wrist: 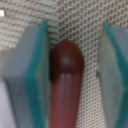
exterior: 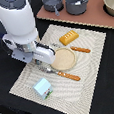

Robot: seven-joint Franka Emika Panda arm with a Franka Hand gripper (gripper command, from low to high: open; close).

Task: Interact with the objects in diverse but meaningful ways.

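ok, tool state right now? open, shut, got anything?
Tool: open, holding nothing. The red-brown sausage lies between the fingers, against one pad with a clear gap to the other.

Lighting: even, soft, overhead; faint shadows. Exterior view: low resolution, slightly blurred. Wrist view: close, heavily defocused, no glare.

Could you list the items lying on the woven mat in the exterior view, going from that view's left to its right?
Pale blue-white carton → orange-handled utensil → round tan plate → golden bread loaf → second orange piece. The gripper's spot in this order is unclear.
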